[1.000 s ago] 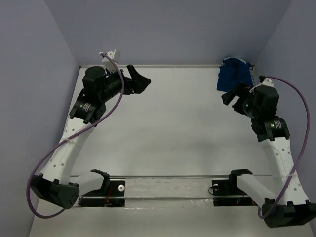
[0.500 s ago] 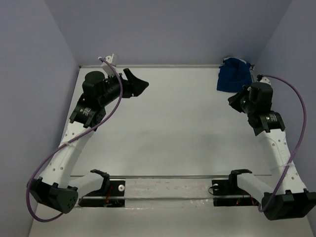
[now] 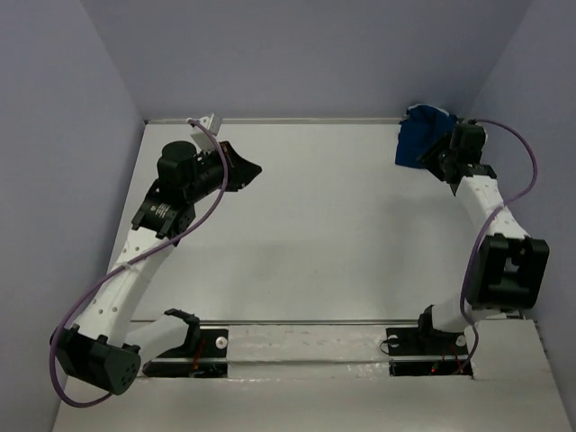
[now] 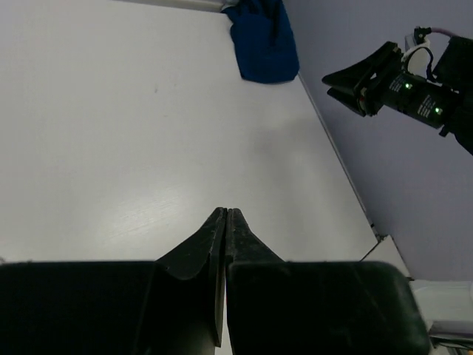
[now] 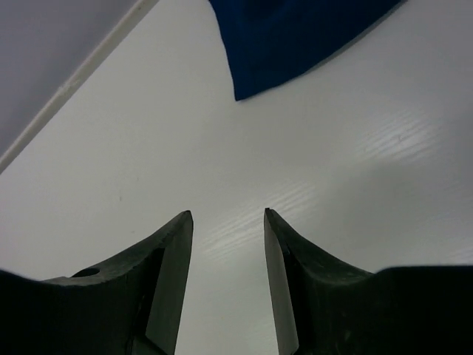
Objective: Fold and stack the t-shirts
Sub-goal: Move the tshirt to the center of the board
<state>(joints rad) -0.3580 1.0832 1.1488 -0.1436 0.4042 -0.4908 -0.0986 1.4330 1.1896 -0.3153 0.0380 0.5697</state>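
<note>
A dark blue t-shirt (image 3: 421,135) lies bunched in the table's far right corner; its print is hidden. It also shows in the left wrist view as blue cloth (image 4: 262,41) and in the right wrist view as a blue cloth edge (image 5: 295,37). My right gripper (image 3: 436,155) hovers just at the near right side of the t-shirt. Its jaws (image 5: 228,216) stand partly open with only bare table between them. My left gripper (image 3: 252,169) is at the far left, well away from the t-shirt, and its fingertips (image 4: 225,213) are pressed together on nothing.
The white table (image 3: 342,225) is boxed in by lavender walls at the back and both sides. The right arm's gripper (image 4: 351,81) shows against the right wall in the left wrist view. A rail with the arm bases (image 3: 306,340) runs along the near edge.
My right arm has stretched out to the far right corner, up to the t-shirt. The left gripper has gone from open to shut and drawn back slightly.
</note>
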